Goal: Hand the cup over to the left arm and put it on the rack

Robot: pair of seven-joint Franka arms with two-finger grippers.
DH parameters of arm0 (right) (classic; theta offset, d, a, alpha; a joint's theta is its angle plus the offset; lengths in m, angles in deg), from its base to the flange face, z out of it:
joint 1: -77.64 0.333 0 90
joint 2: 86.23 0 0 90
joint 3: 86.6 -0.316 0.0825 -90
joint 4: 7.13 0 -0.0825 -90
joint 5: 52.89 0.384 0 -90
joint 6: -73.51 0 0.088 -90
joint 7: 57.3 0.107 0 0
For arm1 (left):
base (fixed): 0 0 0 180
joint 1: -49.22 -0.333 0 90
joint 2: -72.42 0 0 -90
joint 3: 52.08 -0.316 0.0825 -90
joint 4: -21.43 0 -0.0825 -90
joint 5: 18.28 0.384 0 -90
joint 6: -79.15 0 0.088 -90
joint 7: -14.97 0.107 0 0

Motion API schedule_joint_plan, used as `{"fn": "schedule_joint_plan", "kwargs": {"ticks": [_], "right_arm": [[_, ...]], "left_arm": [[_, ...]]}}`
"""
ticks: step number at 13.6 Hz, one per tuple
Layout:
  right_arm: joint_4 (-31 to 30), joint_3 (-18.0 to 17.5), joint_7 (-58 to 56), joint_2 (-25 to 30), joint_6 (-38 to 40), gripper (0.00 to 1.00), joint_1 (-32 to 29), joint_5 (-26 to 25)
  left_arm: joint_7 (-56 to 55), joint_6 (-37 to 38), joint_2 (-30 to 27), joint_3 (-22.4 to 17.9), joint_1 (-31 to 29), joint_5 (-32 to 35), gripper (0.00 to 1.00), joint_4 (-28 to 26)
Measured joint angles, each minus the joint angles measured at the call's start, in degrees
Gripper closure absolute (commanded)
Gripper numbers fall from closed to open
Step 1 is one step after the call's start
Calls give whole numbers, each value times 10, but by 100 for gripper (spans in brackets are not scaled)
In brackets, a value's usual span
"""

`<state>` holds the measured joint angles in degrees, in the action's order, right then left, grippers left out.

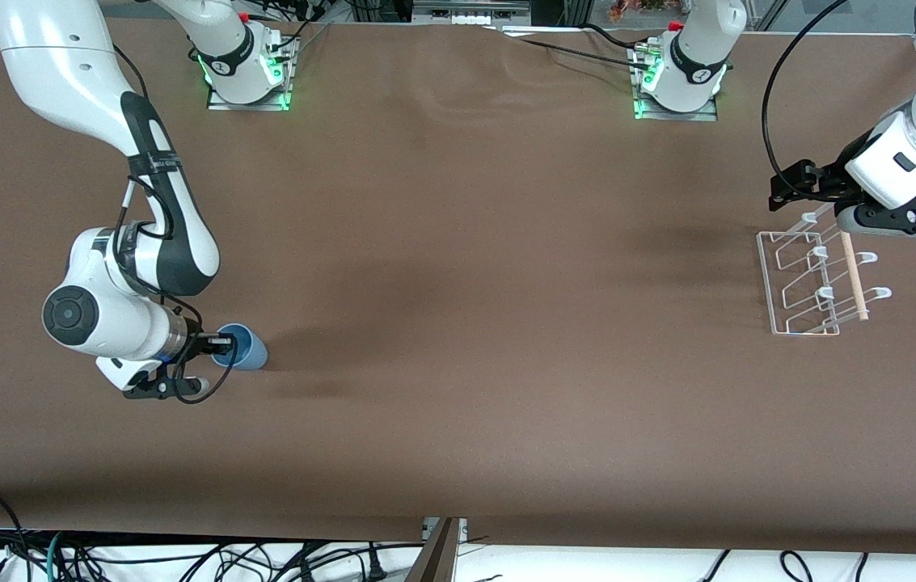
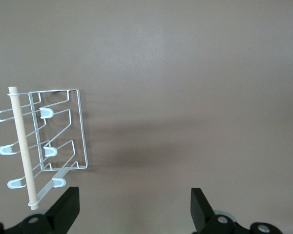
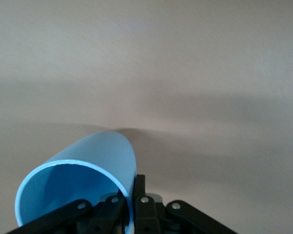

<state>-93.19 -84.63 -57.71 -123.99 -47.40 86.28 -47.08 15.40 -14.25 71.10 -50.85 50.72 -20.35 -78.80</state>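
Observation:
The light-blue cup (image 1: 246, 349) is at the right arm's end of the table, low at the brown tabletop. My right gripper (image 1: 223, 343) is shut on its rim. In the right wrist view the cup (image 3: 95, 158) shows its open mouth, and the right gripper (image 3: 133, 191) pinches the wall with one finger inside and one outside. The white wire rack (image 1: 797, 283) with its wooden rod (image 1: 854, 275) stands at the left arm's end. My left gripper (image 1: 781, 192) hangs open and waits over the table beside the rack. The left wrist view shows the left gripper (image 2: 134, 207) with nothing in it and the rack (image 2: 58, 131) below.
Both arm bases (image 1: 247, 73) stand on lit plates along the table edge farthest from the front camera. A black cable (image 1: 773, 97) loops above the left hand. Brown tabletop (image 1: 506, 323) stretches between cup and rack.

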Motion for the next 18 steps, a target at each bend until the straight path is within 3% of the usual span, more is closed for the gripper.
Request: {"fn": "schedule_joint_plan", "kwargs": {"ticks": [4, 7, 11, 14, 18], "right_arm": [[62, -29, 1, 4, 52, 100, 3, 110], [84, -70, 8, 6, 58, 100, 4, 197], [95, -125, 115, 6, 36, 100, 9, 285], [98, -161, 175, 6, -9, 100, 31, 326], [102, -174, 235, 6, -70, 100, 86, 399]], "left_arm": [[0, 1, 0, 0, 0, 0, 0, 0], [0, 2, 0, 0, 1, 0, 0, 0], [16, 5, 12, 5, 11, -27, 0, -2], [132, 5, 35, 6, 17, -69, 0, -2], [333, -30, 75, 8, 23, -150, 0, -3]]}}
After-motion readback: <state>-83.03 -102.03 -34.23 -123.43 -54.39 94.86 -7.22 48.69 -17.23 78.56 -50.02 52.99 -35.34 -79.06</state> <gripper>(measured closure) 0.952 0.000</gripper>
